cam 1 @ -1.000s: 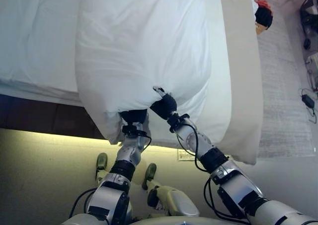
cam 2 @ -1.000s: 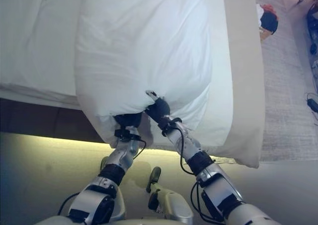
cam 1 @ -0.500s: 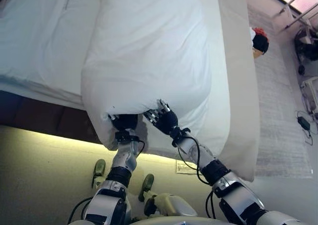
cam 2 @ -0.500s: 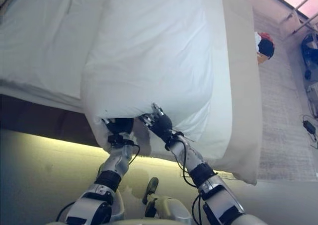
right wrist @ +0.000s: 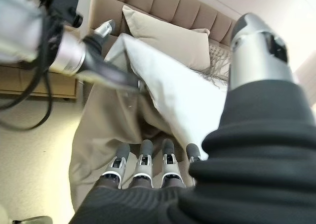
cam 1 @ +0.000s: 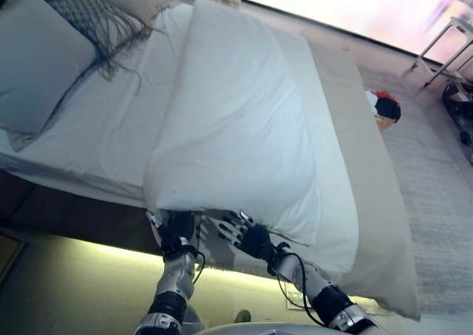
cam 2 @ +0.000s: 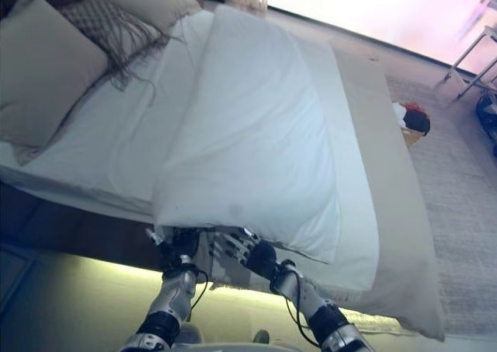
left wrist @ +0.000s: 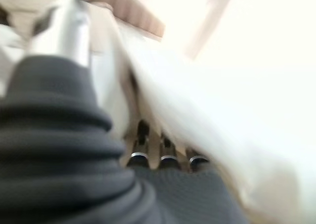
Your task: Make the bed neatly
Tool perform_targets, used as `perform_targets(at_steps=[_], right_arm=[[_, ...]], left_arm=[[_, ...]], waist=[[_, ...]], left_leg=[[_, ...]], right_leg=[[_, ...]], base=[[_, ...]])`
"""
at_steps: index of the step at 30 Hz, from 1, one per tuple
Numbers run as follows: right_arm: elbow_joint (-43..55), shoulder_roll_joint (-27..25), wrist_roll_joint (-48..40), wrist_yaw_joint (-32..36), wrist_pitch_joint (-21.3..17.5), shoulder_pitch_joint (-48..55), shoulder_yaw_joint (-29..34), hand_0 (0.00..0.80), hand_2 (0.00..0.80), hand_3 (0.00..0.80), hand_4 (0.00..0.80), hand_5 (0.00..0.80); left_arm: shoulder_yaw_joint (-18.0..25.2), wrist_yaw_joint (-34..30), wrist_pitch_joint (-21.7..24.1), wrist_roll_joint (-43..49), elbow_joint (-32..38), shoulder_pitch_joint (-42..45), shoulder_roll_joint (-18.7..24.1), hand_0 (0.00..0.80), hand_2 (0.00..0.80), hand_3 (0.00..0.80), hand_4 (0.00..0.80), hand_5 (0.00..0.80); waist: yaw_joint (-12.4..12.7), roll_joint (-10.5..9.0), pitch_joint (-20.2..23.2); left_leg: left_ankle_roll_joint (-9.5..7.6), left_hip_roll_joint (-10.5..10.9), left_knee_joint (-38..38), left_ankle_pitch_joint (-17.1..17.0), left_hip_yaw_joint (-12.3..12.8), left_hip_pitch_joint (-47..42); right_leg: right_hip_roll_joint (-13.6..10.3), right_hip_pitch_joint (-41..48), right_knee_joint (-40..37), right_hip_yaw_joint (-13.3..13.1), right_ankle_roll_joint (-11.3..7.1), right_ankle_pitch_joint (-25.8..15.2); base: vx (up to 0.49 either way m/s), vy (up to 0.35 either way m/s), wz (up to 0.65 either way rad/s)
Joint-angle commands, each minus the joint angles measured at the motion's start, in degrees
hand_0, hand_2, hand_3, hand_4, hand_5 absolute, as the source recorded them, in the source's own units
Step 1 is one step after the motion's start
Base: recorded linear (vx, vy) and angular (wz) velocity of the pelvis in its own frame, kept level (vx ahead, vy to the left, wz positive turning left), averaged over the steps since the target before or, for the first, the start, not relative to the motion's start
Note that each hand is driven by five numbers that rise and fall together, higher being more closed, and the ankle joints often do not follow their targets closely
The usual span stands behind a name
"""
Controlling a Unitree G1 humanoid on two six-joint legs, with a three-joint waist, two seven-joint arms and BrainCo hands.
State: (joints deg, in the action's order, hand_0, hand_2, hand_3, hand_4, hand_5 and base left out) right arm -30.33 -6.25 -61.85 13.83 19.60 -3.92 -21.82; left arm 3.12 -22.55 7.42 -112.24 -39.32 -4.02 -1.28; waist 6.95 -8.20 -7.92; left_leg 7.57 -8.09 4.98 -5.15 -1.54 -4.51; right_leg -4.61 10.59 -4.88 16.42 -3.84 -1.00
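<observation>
A thick white duvet (cam 1: 236,128), folded lengthwise, lies across the bed (cam 1: 111,135), and its near end hangs just over the bed's side. My left hand (cam 1: 174,231) is under the duvet's near left corner. The right wrist view shows my left hand (right wrist: 94,56) open under that corner. My right hand (cam 1: 247,237) is just below the duvet's near edge. Its fingers (right wrist: 143,159) are spread and hold nothing. In the left wrist view my left hand's fingers (left wrist: 143,135) reach under the cloth.
Pillows (cam 1: 37,61) and a grey fringed throw (cam 1: 100,24) lie at the bed's head on the left. A beige cover (cam 1: 369,172) runs down the bed's right side. A red and black object (cam 1: 384,106) sits on the rug beyond it. Metal legs (cam 1: 443,50) stand at the far right.
The camera has tilted up toward the bed's head. My right hand has come out from the duvet's edge and spread open. The duvet's near end has settled lower onto the bed.
</observation>
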Motion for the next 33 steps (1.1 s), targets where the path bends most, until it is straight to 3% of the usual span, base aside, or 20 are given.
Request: perform_targets(at_steps=[1,12,21,26,33], right_arm=[[0.0,-1.4,1.7,2.8,1.3,2.4,3.3,0.000,0.000,0.000,0.000,0.000],[-7.3,-3.2,3.3,7.0,1.8,5.3,10.8,0.000,0.000,0.000,0.000,0.000],[-12.5,-3.9,3.7,8.2,0.6,3.6,13.9,0.000,0.000,0.000,0.000,0.000],[-13.2,-4.8,3.5,8.5,1.1,2.9,14.8,0.000,0.000,0.000,0.000,0.000],[-15.8,-6.5,3.3,8.6,0.7,2.5,17.1,0.000,0.000,0.000,0.000,0.000]], left_arm=[[3.0,-4.9,-1.2,-0.8,1.2,-0.9,0.6,0.000,0.000,0.000,0.000,0.000],[13.3,-7.8,-5.5,-0.8,-3.4,0.6,4.5,0.000,0.000,0.000,0.000,0.000],[18.0,-8.2,-6.2,-0.8,-7.0,0.8,6.9,0.000,0.000,0.000,0.000,0.000],[21.3,-8.9,-5.9,-0.8,-8.0,1.5,9.9,0.000,0.000,0.000,0.000,0.000],[30.9,-9.2,-5.6,-0.8,-10.6,2.1,16.4,0.000,0.000,0.000,0.000,0.000]], waist=[[1.2,1.37,4.2],[0.4,4.41,5.1],[1.5,6.06,6.2],[2.0,6.75,6.7],[2.9,8.08,7.2]], left_leg=[[-1.77,-0.6,0.0,4.0,0.6,-2.0],[-2.08,0.9,0.0,3.5,0.4,-2.0],[-2.11,1.9,0.0,3.3,-1.3,-1.5],[-2.02,2.0,0.0,3.1,-1.5,-1.4],[-2.00,2.5,0.0,2.9,-2.2,-0.5]], right_leg=[[-6.0,0.6,2.8,0.4,-3.60,0.2],[-7.1,0.5,3.0,0.8,-3.36,0.6],[-7.6,0.9,2.7,2.0,-3.31,0.8],[-7.7,0.9,2.1,2.5,-3.31,0.6],[-7.9,0.3,2.3,3.2,-3.27,1.3]], base=[[0.011,0.091,0.02],[-0.030,0.077,0.00],[-0.006,0.053,0.04],[0.010,0.049,0.04],[0.002,0.074,0.00]])
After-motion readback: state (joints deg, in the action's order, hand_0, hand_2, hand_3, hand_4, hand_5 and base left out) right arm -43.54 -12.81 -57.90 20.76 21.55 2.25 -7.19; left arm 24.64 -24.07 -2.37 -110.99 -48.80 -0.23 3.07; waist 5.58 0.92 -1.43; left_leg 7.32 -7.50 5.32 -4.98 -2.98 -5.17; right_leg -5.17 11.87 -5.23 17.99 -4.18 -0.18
